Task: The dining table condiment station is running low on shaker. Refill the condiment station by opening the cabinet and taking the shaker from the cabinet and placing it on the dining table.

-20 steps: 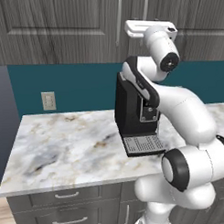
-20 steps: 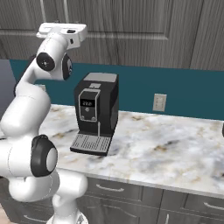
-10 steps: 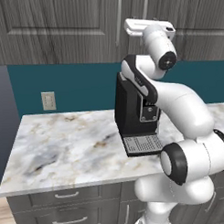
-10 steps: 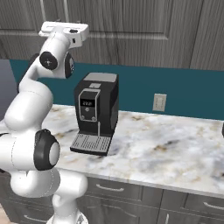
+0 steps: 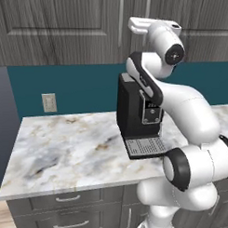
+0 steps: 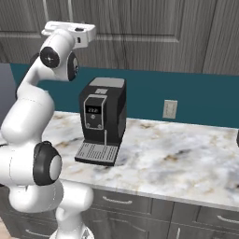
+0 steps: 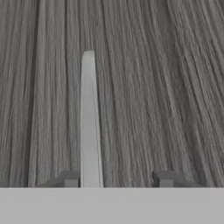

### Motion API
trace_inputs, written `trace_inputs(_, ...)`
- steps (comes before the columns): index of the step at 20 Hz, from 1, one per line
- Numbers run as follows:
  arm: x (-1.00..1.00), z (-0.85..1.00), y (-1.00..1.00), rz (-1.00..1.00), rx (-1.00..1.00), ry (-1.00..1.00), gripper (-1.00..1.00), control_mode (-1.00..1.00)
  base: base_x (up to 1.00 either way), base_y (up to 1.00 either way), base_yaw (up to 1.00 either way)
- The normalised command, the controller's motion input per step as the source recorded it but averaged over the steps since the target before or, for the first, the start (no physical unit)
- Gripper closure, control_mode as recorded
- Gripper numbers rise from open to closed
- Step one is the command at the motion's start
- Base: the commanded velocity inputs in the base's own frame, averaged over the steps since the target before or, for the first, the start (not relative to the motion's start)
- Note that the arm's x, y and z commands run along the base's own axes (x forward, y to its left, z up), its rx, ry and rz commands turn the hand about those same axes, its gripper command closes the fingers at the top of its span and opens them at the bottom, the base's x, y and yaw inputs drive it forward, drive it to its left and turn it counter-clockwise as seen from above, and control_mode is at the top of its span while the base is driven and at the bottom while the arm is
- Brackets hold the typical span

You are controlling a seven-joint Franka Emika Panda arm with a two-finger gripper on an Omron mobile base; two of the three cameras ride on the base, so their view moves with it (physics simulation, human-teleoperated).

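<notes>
The grey wood-grain cabinet (image 5: 58,21) hangs above the counter with its doors closed. My arm reaches up to it, and the white hand (image 5: 151,26) is pressed close to the door. In the hand view a slim vertical metal handle (image 7: 89,122) runs up the door panel (image 7: 166,87). My gripper (image 7: 119,178) straddles this handle. The left fingertip (image 7: 70,178) sits right beside the bar and the right fingertip (image 7: 168,178) stands well clear of it, so the jaws are still apart. The shaker is hidden and the dining table is out of view.
A black coffee machine (image 5: 137,112) stands on the marble counter (image 5: 63,151) just under my arm. A wall outlet (image 5: 49,103) sits on the teal backsplash. Grey drawers (image 6: 140,205) with curved handles run below the counter edge.
The jaws have narrowed around the cabinet handle. The hand stayed at the door, shifting only slightly.
</notes>
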Motion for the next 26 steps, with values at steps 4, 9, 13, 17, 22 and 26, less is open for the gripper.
trace_inputs(4,0.00,-0.11,0.03,0.00,-0.07,0.04,1.00,-1.00,0.00,0.00,0.00)
trace_inputs(9,0.02,-0.12,0.24,0.00,-0.14,0.00,1.00,-1.00,0.00,0.00,0.00)
trace_inputs(13,0.00,-0.02,0.00,0.00,0.00,0.02,1.00,-1.00,0.00,0.00,0.00)
trace_inputs(17,0.00,-0.22,0.00,0.00,0.00,0.00,1.00,-1.00,0.00,0.00,0.00)
trace_inputs(22,-0.25,-0.13,-0.09,0.00,0.00,0.01,1.00,-1.00,0.00,0.00,0.00)
trace_inputs(26,-1.00,-0.02,-0.52,0.00,0.03,0.00,1.00,-1.00,0.00,0.00,0.00)
